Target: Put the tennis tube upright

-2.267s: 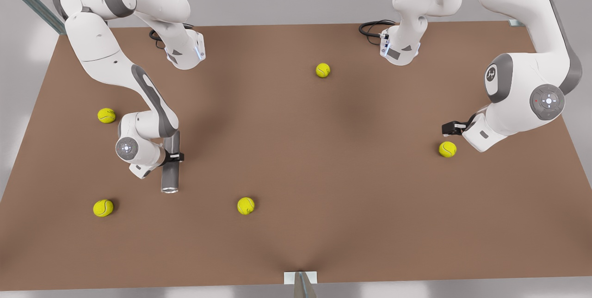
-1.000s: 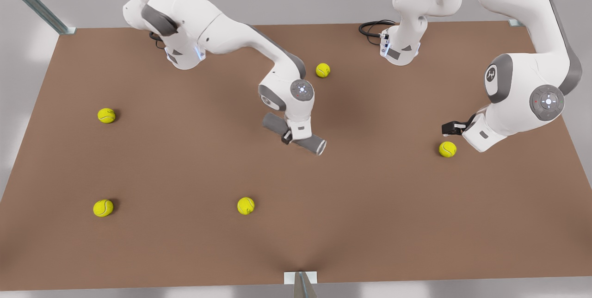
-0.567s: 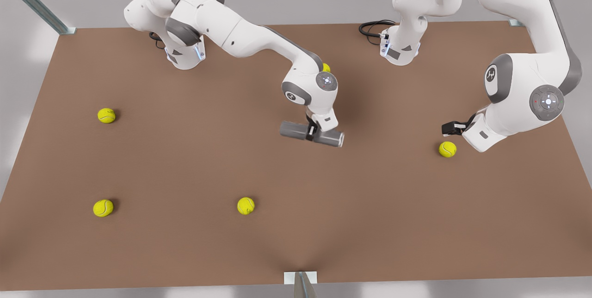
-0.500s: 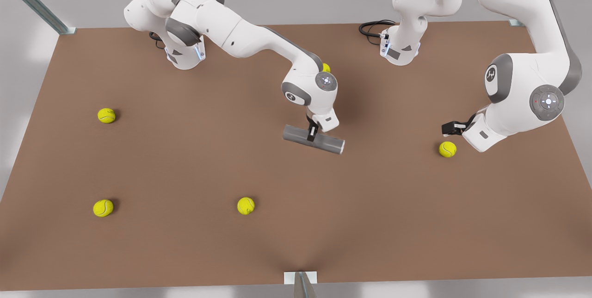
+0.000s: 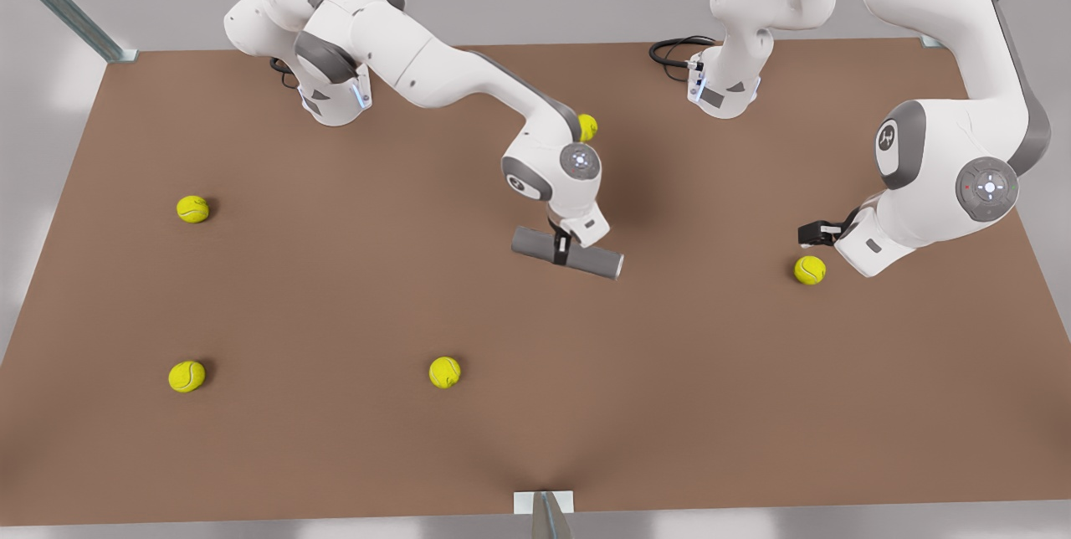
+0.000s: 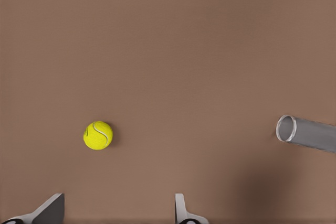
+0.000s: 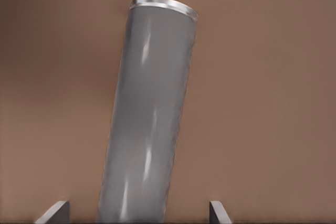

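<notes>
Two jaws of the right gripper [image 5: 559, 248] stood spread to either side of the tube [image 5: 567, 252], with bench [image 5: 351, 288] showing in the gaps in its wrist view. The tube lay lengthwise, not upright, near the bench's middle, its rimmed end toward the front view's right. The left gripper [image 5: 810, 232] waited with jaws spread above a ball [image 5: 809, 269].
</notes>
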